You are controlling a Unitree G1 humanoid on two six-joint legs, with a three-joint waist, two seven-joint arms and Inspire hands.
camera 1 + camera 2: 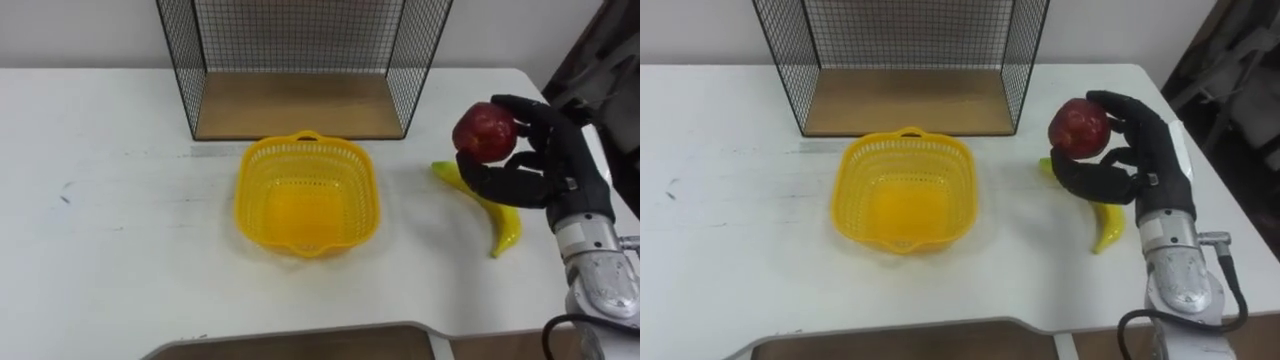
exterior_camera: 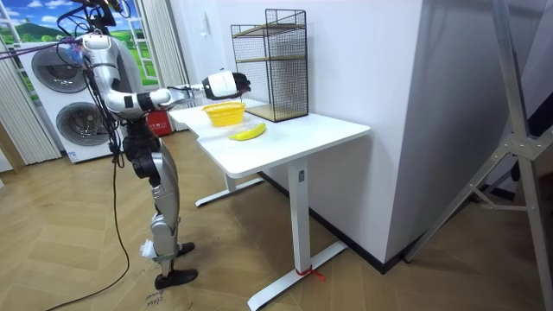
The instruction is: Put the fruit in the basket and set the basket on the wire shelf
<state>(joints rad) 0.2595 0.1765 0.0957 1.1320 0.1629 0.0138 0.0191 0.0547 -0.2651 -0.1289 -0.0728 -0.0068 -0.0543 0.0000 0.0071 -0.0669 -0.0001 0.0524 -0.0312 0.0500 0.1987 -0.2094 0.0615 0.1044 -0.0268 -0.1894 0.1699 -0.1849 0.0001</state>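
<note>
My right hand [image 1: 540, 160] [image 1: 1132, 160] is shut on a red apple [image 1: 485, 131] [image 1: 1078, 125], holding it above the table to the right of the basket. A yellow banana [image 1: 497, 218] [image 1: 1105, 225] lies on the white table right under that hand, partly hidden by it. The yellow plastic basket [image 1: 307, 193] [image 1: 903, 190] stands empty at the table's middle. Behind it stands the black wire shelf [image 1: 300, 60] [image 1: 900, 60] with a wooden floor. In the room view I stand at the table's long side, right arm stretched over it, with the basket [image 2: 224, 112] and banana [image 2: 247, 132] in front of me.
The white table [image 1: 100, 220] has bare room left of the basket. Its right edge runs close beside my right forearm. In the room view, washing machines [image 2: 52, 104] stand behind me and a grey partition [image 2: 467, 130] rises at the room view's right.
</note>
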